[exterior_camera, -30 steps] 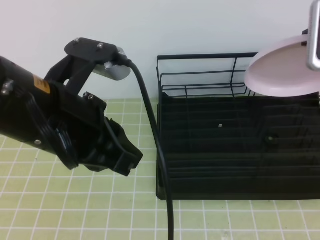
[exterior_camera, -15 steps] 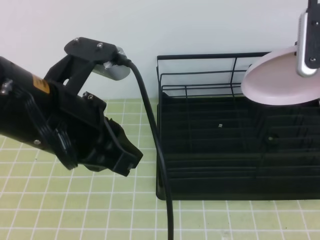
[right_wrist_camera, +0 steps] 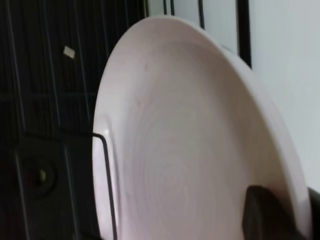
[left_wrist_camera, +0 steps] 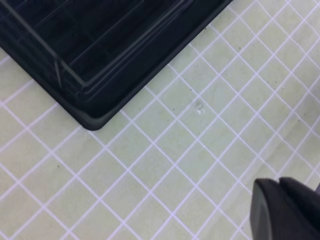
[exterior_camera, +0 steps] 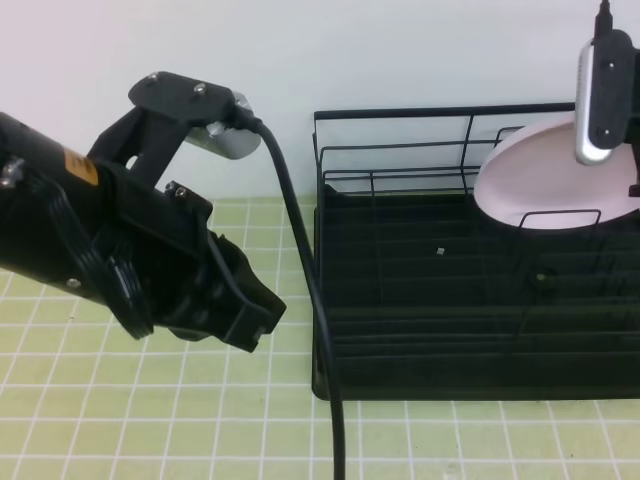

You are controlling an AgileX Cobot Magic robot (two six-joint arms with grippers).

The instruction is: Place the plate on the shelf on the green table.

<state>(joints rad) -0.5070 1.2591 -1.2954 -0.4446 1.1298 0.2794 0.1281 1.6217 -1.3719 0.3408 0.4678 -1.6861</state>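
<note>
The pale pink plate (exterior_camera: 535,185) stands tilted in the back right part of the black wire shelf (exterior_camera: 400,340), with its lower edge behind an upright wire divider (exterior_camera: 558,214). The shelf stands on the green table (exterior_camera: 120,400). In the right wrist view the plate (right_wrist_camera: 190,140) fills the frame, and one dark finger (right_wrist_camera: 272,215) of my right gripper lies on its rim. The right gripper is shut on the plate. My left gripper (exterior_camera: 250,322) hangs shut and empty over the tiles, left of the shelf; its fingertips (left_wrist_camera: 285,210) show in the left wrist view.
A black cable (exterior_camera: 310,290) hangs from the left arm along the shelf's left edge. A white wall (exterior_camera: 400,50) stands behind the shelf. The shelf's front left corner (left_wrist_camera: 92,117) shows in the left wrist view, with green tiles (left_wrist_camera: 175,165) beside it.
The right arm has brought the plate down and to the left, tilting it more upright into the shelf behind a wire divider. The left arm has not moved.
</note>
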